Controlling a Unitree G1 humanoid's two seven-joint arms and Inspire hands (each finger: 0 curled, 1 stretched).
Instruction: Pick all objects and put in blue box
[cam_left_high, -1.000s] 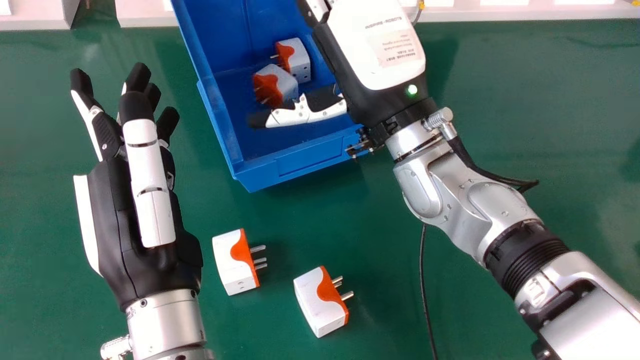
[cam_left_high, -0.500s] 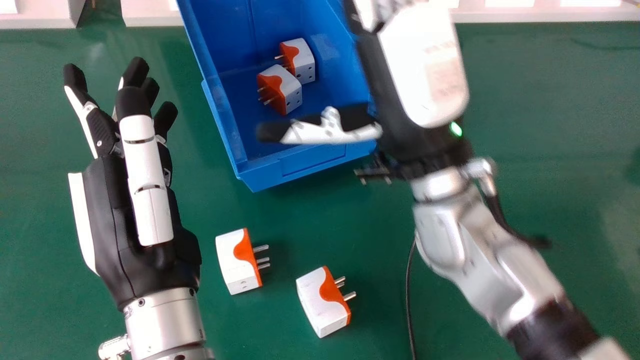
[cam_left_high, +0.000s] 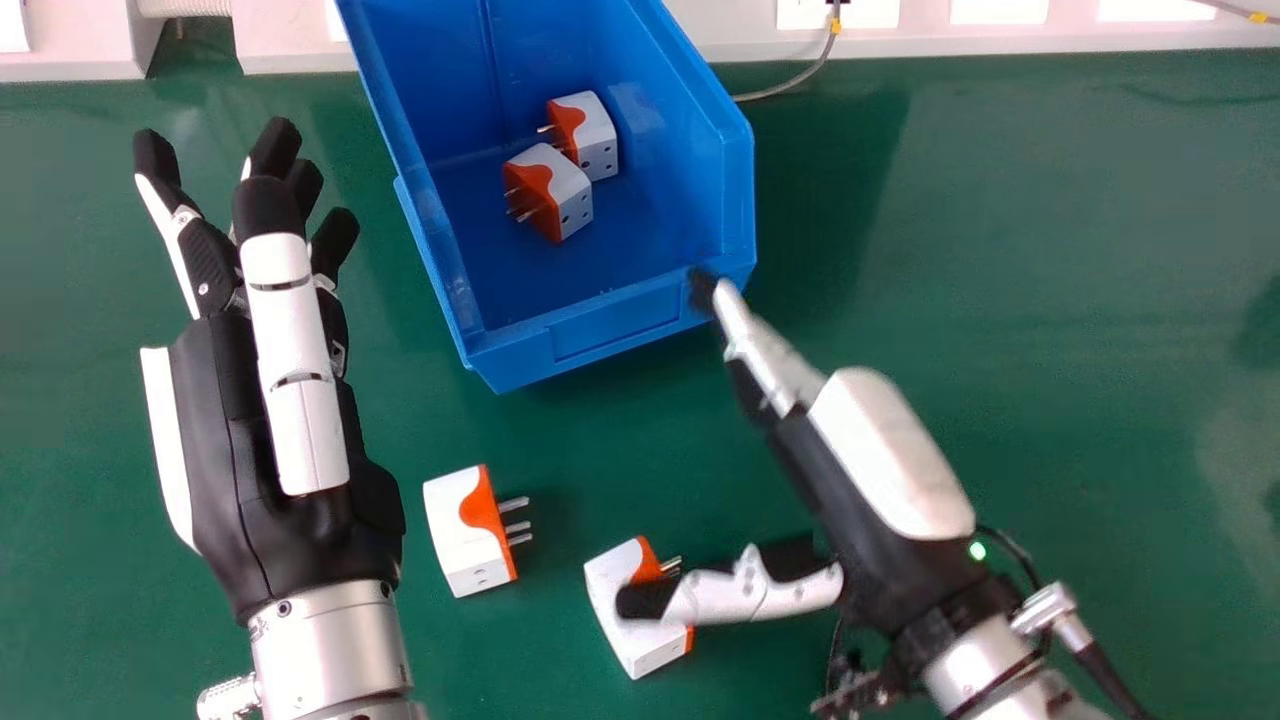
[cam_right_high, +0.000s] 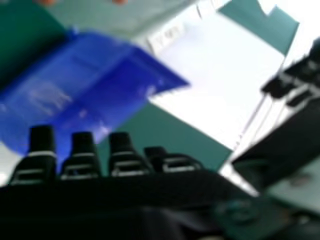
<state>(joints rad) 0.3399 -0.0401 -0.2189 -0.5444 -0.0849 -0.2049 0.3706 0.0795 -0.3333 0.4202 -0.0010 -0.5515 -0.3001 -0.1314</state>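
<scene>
My right hand (cam_left_high: 850, 470) is open in the head view, its fingers pointing at the near right corner of the blue box (cam_left_high: 620, 320). Its thumb passes over a white and orange plug adapter (cam_left_high: 640, 635), partly covering it; contact cannot be told. A second adapter (cam_left_high: 465, 535) lies on the table to the left of that one. Inside the box two more adapters (cam_left_high: 565, 195) (cam_left_high: 597, 130) sit close together. My left hand (cam_left_high: 270, 450) is open at the left. In the right hand view, my right hand (cam_right_high: 120, 165) has the blue box (cam_right_high: 95, 75) beyond its fingers.
The green table (cam_left_high: 1050, 250) stretches right of the box. A pale ledge (cam_left_high: 900, 40) runs along the far edge, with a thin cable (cam_left_high: 800, 78) near the box. A dark cable (cam_left_high: 1105, 675) hangs by my right wrist.
My right hand has come back from over the box toward the near right of the table, its thumb now above an adapter. The left hand and the adapters have stayed in place.
</scene>
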